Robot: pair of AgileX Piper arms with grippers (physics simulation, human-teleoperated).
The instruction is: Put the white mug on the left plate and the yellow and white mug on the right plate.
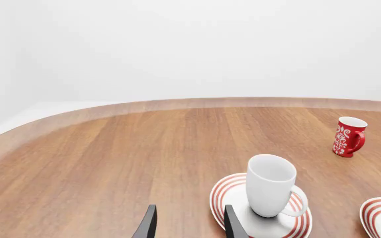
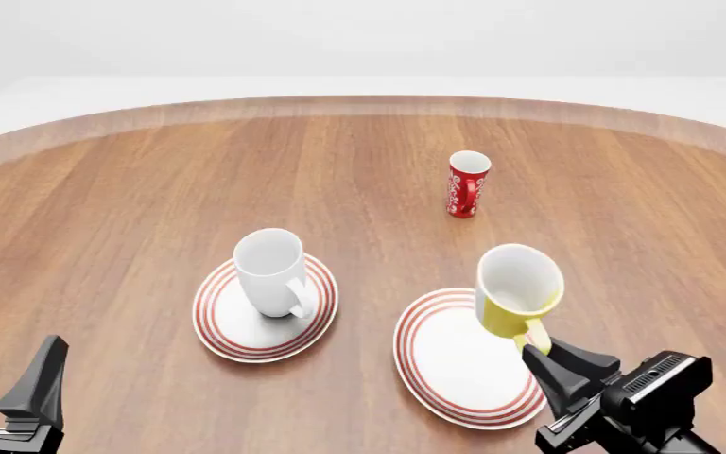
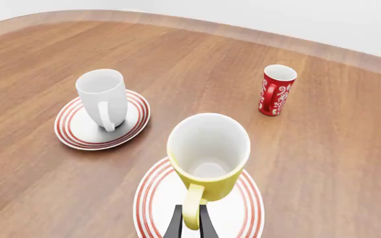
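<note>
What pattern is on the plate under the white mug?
Thin red concentric rings around the rim of the white left plate, clearest in the front view.

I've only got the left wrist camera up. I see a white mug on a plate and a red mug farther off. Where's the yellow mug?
Observer: The yellow and white mug is over the far right part of the right plate. I cannot tell whether it touches the plate.
Operator: Is anything holding it?
Observer: Yes, the right gripper is closed on its handle.
Operator: Is it upright?
Observer: Roughly upright, mouth up. The right wrist view looks straight into it, and its white inside is empty.
</note>
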